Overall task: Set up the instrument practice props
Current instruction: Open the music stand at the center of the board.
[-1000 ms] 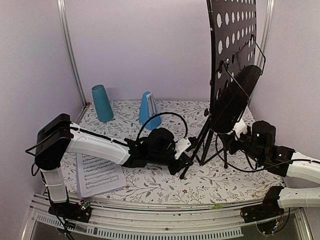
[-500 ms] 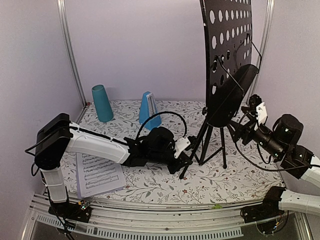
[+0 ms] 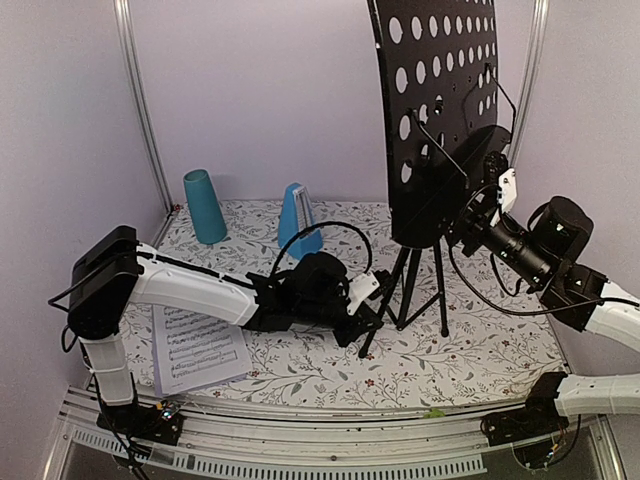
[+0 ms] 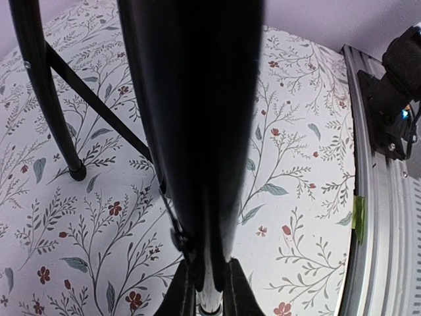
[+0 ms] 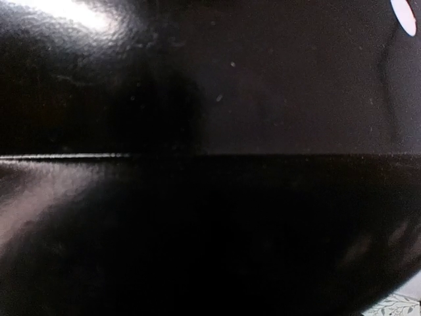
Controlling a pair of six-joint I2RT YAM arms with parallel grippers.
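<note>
The stand (image 3: pixel 420 215) is seen upright on its three legs on the right half of the table (image 3: pixel 470 350), with its perforated tray (image 3: pixel 445 95) raised high and turned so that its face is towards the front right. One near leg (image 3: pixel 385 300) is clamped low down by the left gripper (image 3: pixel 368 312), whose jaws are closed tight upon it. In the left wrist view the leg (image 4: pixel 197 131) fills the middle of the picture and the fingers (image 4: pixel 181 293) are seen pressed to either side of it at the bottom edge; a second leg (image 4: pixel 46 99) is planted on the flowered table (image 4: pixel 296 164) to the left.

The right gripper (image 3: pixel 480 208) is held up against the lower right edge of the tray, at its shelf. Whether the jaws are closed on the shelf or only stand beside it cannot be told: the right wrist view is filled by the black tray (image 5: pixel 210 79), and no fingers are shown there.

A white sheet (image 3: pixel 195 350) of music is laid flat at the near left, partly under the left arm. The blue metronome (image 3: pixel 298 220) is placed at the far side, left of the stand, and a teal cup (image 3: pixel 205 207) is set further left, near the far left corner.
</note>
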